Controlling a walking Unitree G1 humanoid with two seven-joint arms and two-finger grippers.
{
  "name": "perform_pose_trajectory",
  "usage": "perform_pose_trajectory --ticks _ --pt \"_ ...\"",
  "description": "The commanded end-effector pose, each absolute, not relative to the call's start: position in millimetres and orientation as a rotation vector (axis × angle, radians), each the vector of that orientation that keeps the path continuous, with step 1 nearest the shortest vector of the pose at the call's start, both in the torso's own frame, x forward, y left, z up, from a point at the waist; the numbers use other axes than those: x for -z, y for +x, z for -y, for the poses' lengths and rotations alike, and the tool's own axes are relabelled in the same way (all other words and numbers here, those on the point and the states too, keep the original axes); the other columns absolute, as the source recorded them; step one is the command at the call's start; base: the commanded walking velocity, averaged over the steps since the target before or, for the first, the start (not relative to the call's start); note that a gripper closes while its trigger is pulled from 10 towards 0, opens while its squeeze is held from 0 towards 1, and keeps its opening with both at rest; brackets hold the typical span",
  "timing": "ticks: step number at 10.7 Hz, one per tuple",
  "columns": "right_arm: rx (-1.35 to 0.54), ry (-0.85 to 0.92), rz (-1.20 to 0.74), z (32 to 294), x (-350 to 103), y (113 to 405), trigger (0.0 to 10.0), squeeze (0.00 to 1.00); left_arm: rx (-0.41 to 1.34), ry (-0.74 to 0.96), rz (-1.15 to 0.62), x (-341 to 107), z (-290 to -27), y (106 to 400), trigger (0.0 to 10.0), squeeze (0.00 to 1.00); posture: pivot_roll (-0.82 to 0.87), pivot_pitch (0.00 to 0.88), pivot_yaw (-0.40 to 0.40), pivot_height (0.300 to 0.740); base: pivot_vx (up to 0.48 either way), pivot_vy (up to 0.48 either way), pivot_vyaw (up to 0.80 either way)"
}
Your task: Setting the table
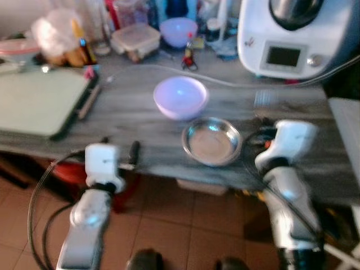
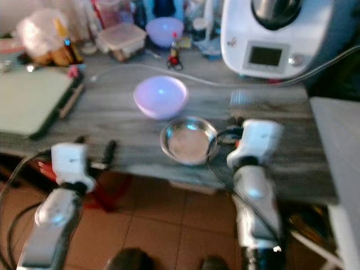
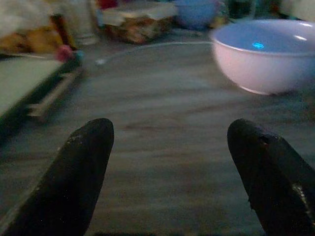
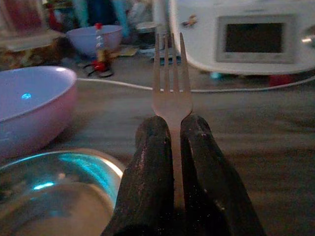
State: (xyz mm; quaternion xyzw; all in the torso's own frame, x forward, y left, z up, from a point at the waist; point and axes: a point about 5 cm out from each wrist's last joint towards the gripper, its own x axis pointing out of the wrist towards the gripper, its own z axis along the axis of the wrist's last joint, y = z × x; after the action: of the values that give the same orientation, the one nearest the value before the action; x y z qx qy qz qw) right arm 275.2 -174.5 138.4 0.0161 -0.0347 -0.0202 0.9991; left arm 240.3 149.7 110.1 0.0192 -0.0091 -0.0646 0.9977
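Two silver arms reached forward from the near edge of the grey wooden table [image 1: 140, 112], forearms angled up from the floor side, wrists level with the tabletop. Head views were blurred.

Left gripper [image 3: 170, 147]: fingers spread wide apart, nothing between them, pointing across the bare wood toward the far side. It sat at the near left edge, well apart from the dishes. The lilac bowl [image 1: 180, 97] lay ahead of it and to its right.

Right gripper [image 4: 173, 129]: both black fingers pressed together on the handle of a fork [image 4: 171, 78], tines pointing away toward the far side of the table. The fork was held above the wood, just right of the steel bowl [image 1: 212, 141], not touching it as far as could be judged.

Steel bowl stood near the table's near edge, just in front of the lilac bowl, the two nearly touching. A white kitchen machine [image 1: 292, 39] with a dark screen stood far right; its cable [image 1: 169, 70] ran leftward across the table. A pale green board [image 1: 39, 101] lay at left. A second lilac bowl [image 1: 178, 31] and a lidded container [image 1: 135, 38] stood at the far edge.
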Motion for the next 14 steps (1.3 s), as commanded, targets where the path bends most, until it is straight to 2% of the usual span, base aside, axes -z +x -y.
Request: perform_pose_trajectory --ticks 1,7,11,14 --pt "0.076 0.019 0.067 183.1 -138.4 273.0 10.0 0.00 0.144 0.026 0.016 -109.8 -145.7 238.0 10.0 0.00 -0.02 0.089 0.058 0.740 0.000 0.000 0.00" --pt "0.239 0.042 -0.039 210.2 -124.5 279.7 10.0 0.00 0.177 0.028 -0.001 -110.2 -146.5 231.5 10.0 0.00 -0.01 0.119 0.069 0.740 0.000 0.000 0.00" --pt "0.252 0.169 -0.140 200.0 -111.8 290.8 10.0 0.00 0.207 0.030 -0.014 -110.1 -144.3 230.3 10.0 0.00 0.00 0.129 0.082 0.740 0.000 0.000 0.00" --pt "0.249 0.235 -0.207 187.8 -101.9 288.8 10.0 0.00 0.210 0.028 -0.018 -110.3 -143.0 229.6 10.0 0.00 0.00 0.135 0.077 0.740 0.000 0.000 0.00"
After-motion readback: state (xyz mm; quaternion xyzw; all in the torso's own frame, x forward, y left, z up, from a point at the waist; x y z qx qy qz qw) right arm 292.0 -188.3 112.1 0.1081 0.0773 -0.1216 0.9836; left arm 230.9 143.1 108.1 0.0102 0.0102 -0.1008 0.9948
